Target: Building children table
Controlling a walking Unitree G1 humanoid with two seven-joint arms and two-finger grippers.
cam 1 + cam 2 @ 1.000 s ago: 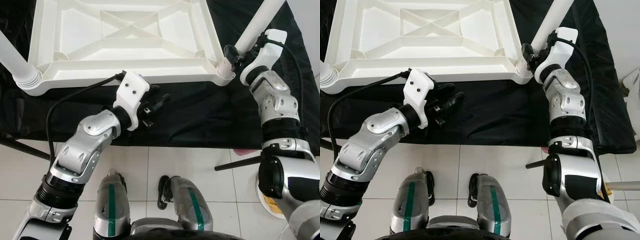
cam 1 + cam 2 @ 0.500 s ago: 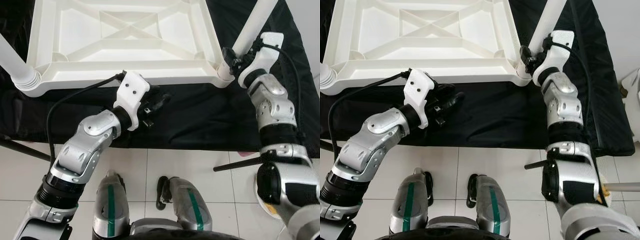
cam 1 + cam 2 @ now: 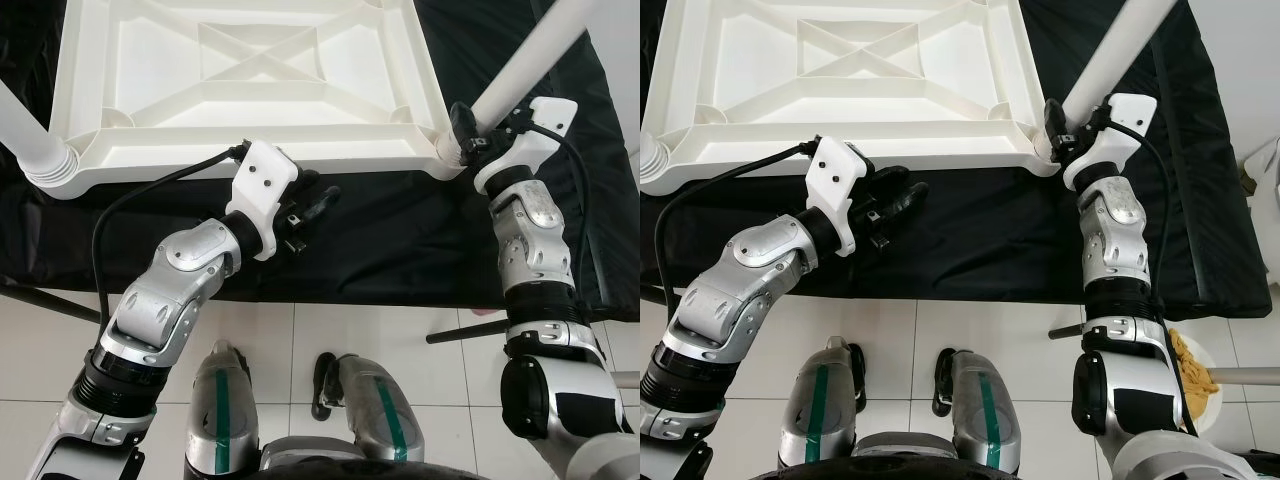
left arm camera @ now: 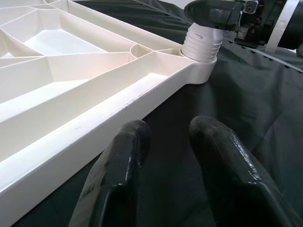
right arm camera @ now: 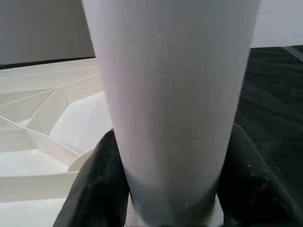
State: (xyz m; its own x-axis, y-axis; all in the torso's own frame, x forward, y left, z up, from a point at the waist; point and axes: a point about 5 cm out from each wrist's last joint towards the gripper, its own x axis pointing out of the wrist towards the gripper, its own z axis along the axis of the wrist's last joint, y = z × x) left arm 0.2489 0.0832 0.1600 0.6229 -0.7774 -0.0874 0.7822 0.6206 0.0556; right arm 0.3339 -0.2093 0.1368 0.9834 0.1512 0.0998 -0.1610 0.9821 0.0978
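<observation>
Right gripper [image 3: 1068, 128] jaws clamp table leg [image 3: 1110, 62] at socket | left gripper [image 3: 312, 208] jaws narrow, empty | keep leg square to tabletop [image 3: 240, 90] while seating.

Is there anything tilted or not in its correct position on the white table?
Nothing is damaged or spilled. The table top lies upside down on the black cloth, as assembly requires. The leg held by the right gripper leans outward.

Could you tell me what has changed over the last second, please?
The right gripper, still shut on the table leg near its corner socket, has turned its wrist slightly. The left gripper still hovers over the black cloth beside the upturned tabletop, which has not moved.
</observation>
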